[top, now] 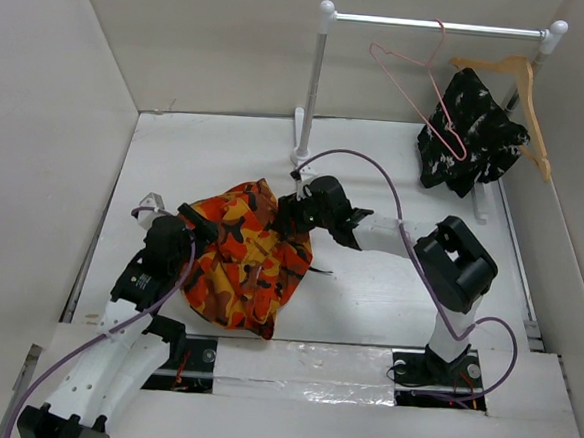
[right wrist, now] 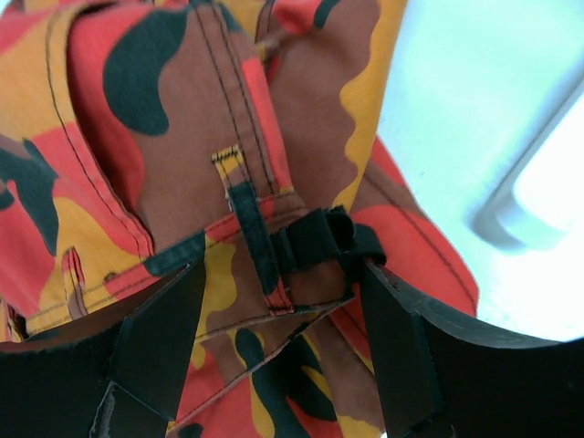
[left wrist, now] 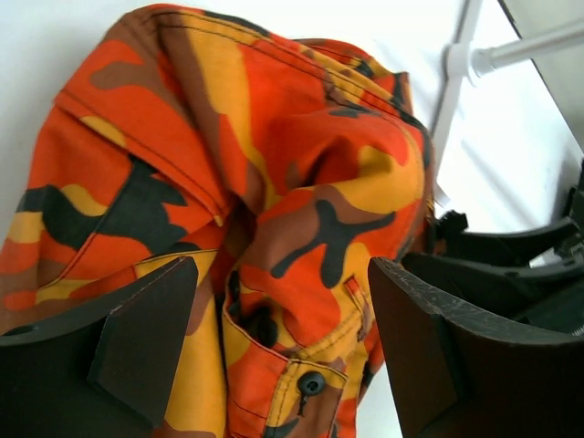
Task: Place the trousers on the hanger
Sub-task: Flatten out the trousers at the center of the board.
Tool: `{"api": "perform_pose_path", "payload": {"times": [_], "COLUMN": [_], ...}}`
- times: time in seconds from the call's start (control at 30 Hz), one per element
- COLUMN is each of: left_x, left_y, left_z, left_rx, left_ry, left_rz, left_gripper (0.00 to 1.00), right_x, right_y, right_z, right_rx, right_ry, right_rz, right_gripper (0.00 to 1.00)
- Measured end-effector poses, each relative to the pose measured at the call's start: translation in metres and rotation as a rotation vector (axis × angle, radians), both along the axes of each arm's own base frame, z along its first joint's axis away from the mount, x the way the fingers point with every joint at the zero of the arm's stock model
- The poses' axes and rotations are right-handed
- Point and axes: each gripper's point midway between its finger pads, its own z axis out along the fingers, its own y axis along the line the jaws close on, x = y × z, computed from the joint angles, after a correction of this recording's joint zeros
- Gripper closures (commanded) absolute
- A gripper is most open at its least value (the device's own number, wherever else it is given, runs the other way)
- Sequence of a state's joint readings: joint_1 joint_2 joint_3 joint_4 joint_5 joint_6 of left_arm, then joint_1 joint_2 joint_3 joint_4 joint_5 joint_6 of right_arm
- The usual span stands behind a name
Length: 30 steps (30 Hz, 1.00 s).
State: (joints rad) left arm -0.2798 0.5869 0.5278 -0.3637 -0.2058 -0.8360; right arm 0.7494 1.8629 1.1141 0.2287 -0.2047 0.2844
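A: Item one, the trousers (top: 244,266): where does the record put them?
B: Bunched in a heap on the table (top: 388,286), between the two arms. They lie well apart from the hanger (top: 413,101), which hangs on the rail (top: 436,25) at the far side.
A: Left gripper (left wrist: 283,347), right gripper (right wrist: 278,338)?
B: Both have jaws spread, with cloth between the fingers but unpinched, so nothing is held. They are likely placed at opposite edges to take the waistband.
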Motion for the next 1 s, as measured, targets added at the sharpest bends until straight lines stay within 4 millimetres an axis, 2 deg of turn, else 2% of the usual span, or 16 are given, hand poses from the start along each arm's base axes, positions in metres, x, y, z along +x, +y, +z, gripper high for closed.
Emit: {"api": "perform_pose_path", "payload": {"times": [0.03, 0.1, 0.13, 0.17, 0.27, 0.37, 0.47, 0.57, 0.67, 0.73, 0.8, 0.87, 1.0], "left_x": [0.0, 0.0, 0.0, 0.0, 0.0, 0.0, -0.001, 0.0, 0.0, 0.0, 0.001, 0.001, 0.0], "left_y": [0.002, 0.006, 0.008, 0.01, 0.014, 0.017, 0.018, 0.018, 0.018, 0.018, 0.016, 0.013, 0.006], "left_z": [-0.003, -0.006, -0.006, -0.006, -0.01, -0.015, -0.022, -0.025, -0.027, -0.026, -0.025, -0.025, -0.03], "left_rx": [-0.001, 0.001, -0.001, -0.001, -0.001, 0.004, 0.01, 0.014, 0.02, 0.02, 0.014, 0.005, -0.017], "left_ry": [0.005, 0.009, 0.008, 0.005, 0.007, 0.016, 0.036, 0.045, 0.051, 0.048, 0.044, 0.042, 0.049], "left_rz": [0.014, 0.044, 0.058, 0.072, 0.103, 0.121, 0.127, 0.129, 0.128, 0.126, 0.117, 0.104, 0.07], "left_gripper": [0.27, 0.27, 0.27, 0.27, 0.26, 0.26, 0.24, 0.16, 0.16, 0.16, 0.16, 0.16, 0.1], "right_x": [-0.001, -0.003, -0.002, -0.003, -0.003, -0.01, -0.016, -0.025, -0.035, -0.041, -0.046, -0.049, -0.045], "right_y": [-0.001, 0.001, 0.001, 0.002, -0.001, -0.012, -0.028, -0.051, -0.086, -0.111, -0.131, -0.147, -0.171], "right_z": [-0.002, -0.001, 0.0, 0.001, 0.009, 0.035, 0.092, 0.16, 0.217, 0.242, 0.255, 0.258, 0.247], "right_rx": [-0.001, 0.007, 0.015, 0.022, 0.045, 0.067, 0.109, 0.165, 0.208, 0.223, 0.218, 0.195, 0.123], "right_ry": [0.008, 0.013, 0.014, 0.015, 0.018, -0.012, -0.105, -0.235, -0.351, -0.406, -0.433, -0.443, -0.419], "right_rz": [0.006, 0.021, 0.026, 0.034, 0.039, 0.035, 0.01, -0.037, -0.112, -0.17, -0.217, -0.264, -0.348], "right_gripper": [0.41, 0.6, 0.88, 0.98, 1.0, 1.0, 1.0, 1.0, 1.0, 1.0, 1.0, 1.0, 1.0]}}
